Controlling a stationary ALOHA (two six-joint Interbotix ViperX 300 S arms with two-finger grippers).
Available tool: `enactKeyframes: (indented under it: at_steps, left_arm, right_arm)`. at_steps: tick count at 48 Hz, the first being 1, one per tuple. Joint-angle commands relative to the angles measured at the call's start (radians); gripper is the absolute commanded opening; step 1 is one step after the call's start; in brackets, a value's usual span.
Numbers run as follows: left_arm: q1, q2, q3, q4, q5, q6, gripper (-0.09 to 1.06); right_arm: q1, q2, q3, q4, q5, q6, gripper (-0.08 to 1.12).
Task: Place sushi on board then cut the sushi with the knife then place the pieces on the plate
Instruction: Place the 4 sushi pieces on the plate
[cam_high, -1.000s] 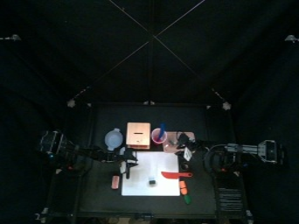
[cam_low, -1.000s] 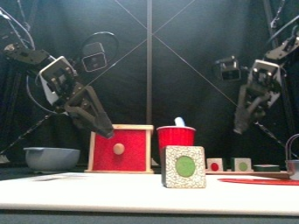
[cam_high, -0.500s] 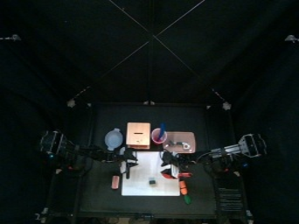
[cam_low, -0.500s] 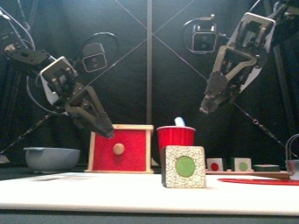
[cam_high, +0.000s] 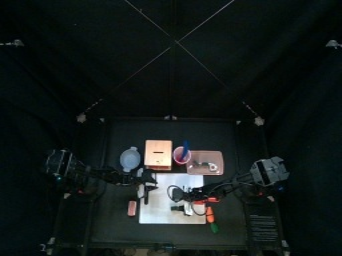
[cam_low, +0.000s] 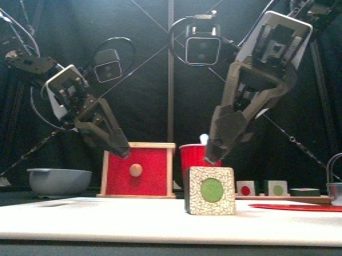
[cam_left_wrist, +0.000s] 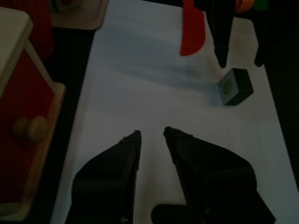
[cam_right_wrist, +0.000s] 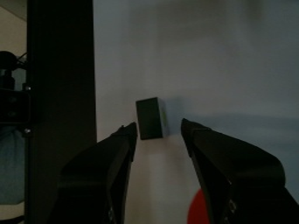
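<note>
One sushi block (cam_low: 210, 190) stands upright on the white board (cam_high: 160, 220) at the front view's lower centre; the right gripper (cam_low: 214, 153) hovers just above it, jaws apart. Behind it the red cup (cam_low: 191, 166) shows a pale tip over its rim; the bowl (cam_low: 59, 181), lower left, hides its inside. The left gripper (cam_left_wrist: 152, 135), jaws slightly parted, grips nothing. The left wrist view adds the red knife (cam_left_wrist: 191, 31), flat on the board near the block.
</note>
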Motion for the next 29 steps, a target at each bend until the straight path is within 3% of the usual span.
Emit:
enactKeyframes:
  at_steps: [1, 20, 29]
  left_arm:
    - [0.003, -0.015, -0.011, -0.002, -0.005, 0.002, 0.71]
    - [0.003, -0.015, -0.009, -0.002, -0.003, 0.002, 0.71]
    - [0.003, -0.015, -0.009, -0.002, -0.005, 0.000, 0.71]
  right_arm:
    - [0.006, 0.006, -0.048, -0.011, 0.002, -0.002, 0.82]
    - [0.009, 0.109, -0.106, -0.026, 0.015, -0.002, 0.80]
    - [0.005, 0.110, -0.104, -0.052, 0.028, 0.000, 0.67]
